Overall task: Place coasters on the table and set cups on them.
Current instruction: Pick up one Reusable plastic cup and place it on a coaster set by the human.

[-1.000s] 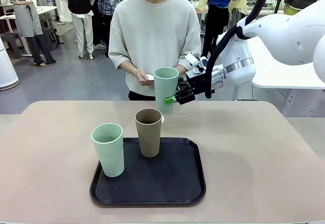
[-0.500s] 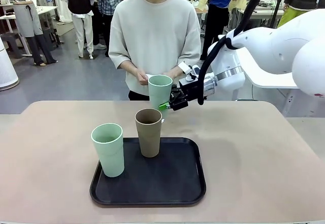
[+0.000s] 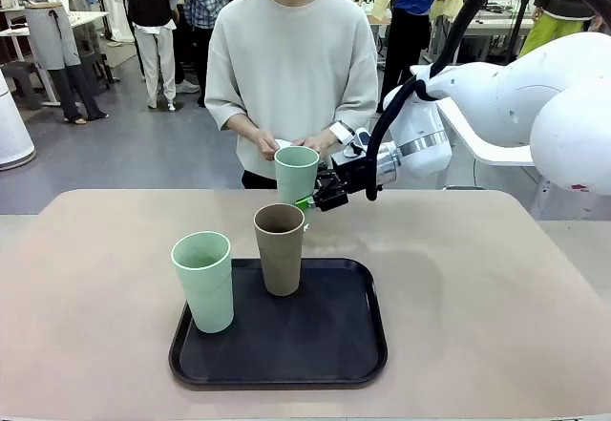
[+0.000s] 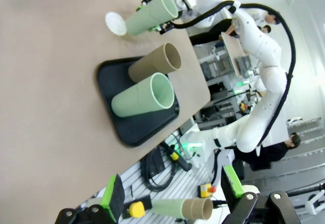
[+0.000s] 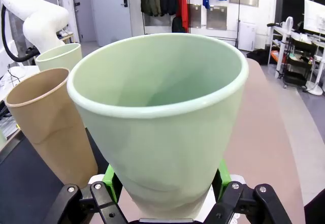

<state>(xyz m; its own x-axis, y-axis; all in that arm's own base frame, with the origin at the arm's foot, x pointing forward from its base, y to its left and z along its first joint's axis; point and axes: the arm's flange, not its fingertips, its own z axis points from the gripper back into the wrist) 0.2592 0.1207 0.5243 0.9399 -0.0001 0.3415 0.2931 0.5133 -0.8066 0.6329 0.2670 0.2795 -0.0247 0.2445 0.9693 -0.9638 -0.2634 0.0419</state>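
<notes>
Obs: right fingers clamped low on green cup, upright at the far middle of the worktop, just beyond brown cup on tray. In the left wrist view a coaster lies just beside the held base; I cannot tell whether they touch. Left fingers apart.

Risks (judgement only):
- Cup lands off-centre and shoves the light coaster.
- Low grip on a tall cup, so it may tip on release.
- Arm could clip the brown cup's rim or the person's hands close behind.

Writing: none legible on cups, tray or coaster.
</notes>
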